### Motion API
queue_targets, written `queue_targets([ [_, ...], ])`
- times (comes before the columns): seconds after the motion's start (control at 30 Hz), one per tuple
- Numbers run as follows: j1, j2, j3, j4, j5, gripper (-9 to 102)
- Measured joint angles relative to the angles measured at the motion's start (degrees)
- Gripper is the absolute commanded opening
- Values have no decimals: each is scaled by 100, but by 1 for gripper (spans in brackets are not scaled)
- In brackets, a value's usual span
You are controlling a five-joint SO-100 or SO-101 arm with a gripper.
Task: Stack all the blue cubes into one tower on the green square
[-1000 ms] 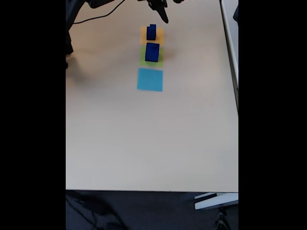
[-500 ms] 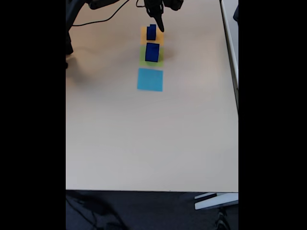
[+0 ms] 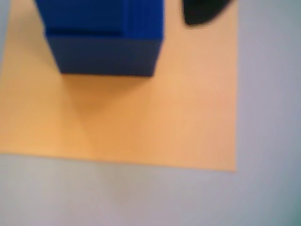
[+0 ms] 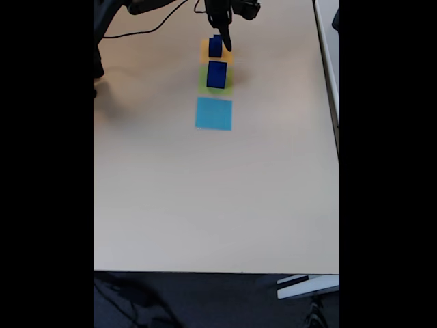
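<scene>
One gripper (image 4: 225,46) lowered beside cubes (image 4: 216,46); nothing else moved

Matt, smooth blue cubes (image 3: 106,40) sit on a flat, paper-like orange square (image 3: 141,117) in the wrist view. In the fixed view the beige tabletop (image 4: 205,198) looks smooth with a soft sheen; the tool (image 4: 224,41) appears dark matt plastic.

Three paper squares lie in a row on the table (image 4: 205,198): orange square (image 4: 205,45), green square (image 4: 203,83), light-blue square (image 4: 214,113). Blue cubes (image 4: 216,47) occupy orange; a larger cube (image 4: 216,74) occupies green. The gripper (image 4: 223,37) hangs beside the orange-square cubes.
</scene>
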Motion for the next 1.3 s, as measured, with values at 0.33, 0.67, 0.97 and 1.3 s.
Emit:
queue_targets([
  [0.33,-44,-53,0,97,62,42],
  [0.67,-114,-141,0,281,-44,42],
  [0.97,-123,-149,0,448,-220,41],
  [1.3,-114,-272,-9,536,-352,40],
])
